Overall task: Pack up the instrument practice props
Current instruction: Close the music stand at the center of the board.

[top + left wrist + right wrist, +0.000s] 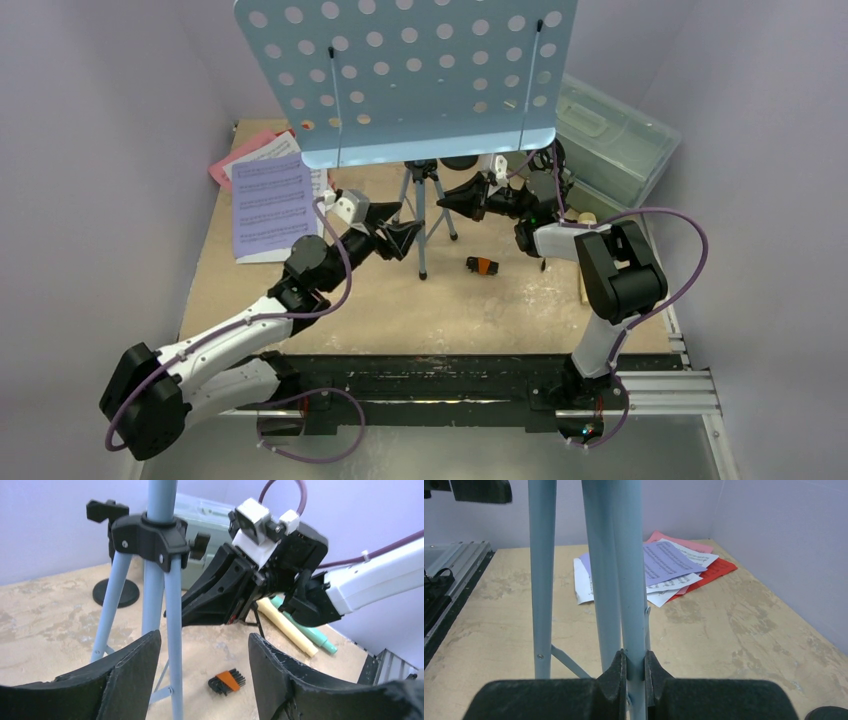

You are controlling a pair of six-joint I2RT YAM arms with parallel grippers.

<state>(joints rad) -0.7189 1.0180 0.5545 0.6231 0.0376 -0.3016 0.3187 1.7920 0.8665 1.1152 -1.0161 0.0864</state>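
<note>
Left gripper (205,642) jaws: spread apart, a tripod leg (173,630) standing between the fingers, ungripped.
Right gripper (635,661) jaws: pinched narrow on a pale-blue leg of the tripod (422,205).
Sheet-music rack (420,70): upright atop the tripod.
Music pages (270,200): fanned flat, left of the tripod.
Cream recorder, teal recorder: lying side by side, right of the tripod.
Hex-key set (481,265): near the tripod's feet.

Pale-blue perforated sheet-music rack (405,75) stands upright, centre, on its spread tripod legs (421,255). White, lilac and red music pages (270,205) lie fanned at far left. Cream recorder (292,630) and teal recorder (317,637) lie side by side
</note>
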